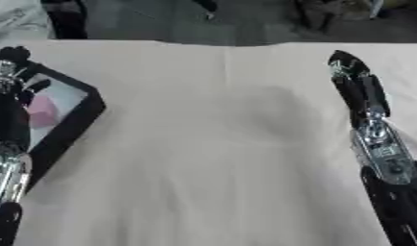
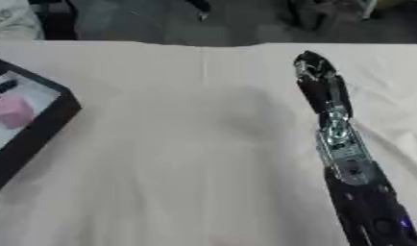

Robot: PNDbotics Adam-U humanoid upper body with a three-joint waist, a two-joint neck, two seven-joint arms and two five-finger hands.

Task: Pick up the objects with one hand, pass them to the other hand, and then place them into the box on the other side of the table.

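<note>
Left hand [image 1: 10,72], upper left, over the black box [image 1: 81,115] holding a pink object [image 1: 42,111]; its finger state cannot be told. Right hand [image 2: 317,77], upper right, fingers straight above the cream surface [image 2: 187,158].

box [image 1: 81,120] at table's [image 1: 220,158] left edge, object [image 2: 12,111] inside

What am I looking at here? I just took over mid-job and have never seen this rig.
Both pictures come from the robot's head, looking down: one per eye, nearly the same view. The black and silver limbs are its arms. The left hand is over the box at the table's left edge; whether it is open I cannot tell. A pink object lies inside the box. The right hand reaches out over the cloth at the right and seems to hold nothing, though its fingers are hard to read.
</note>
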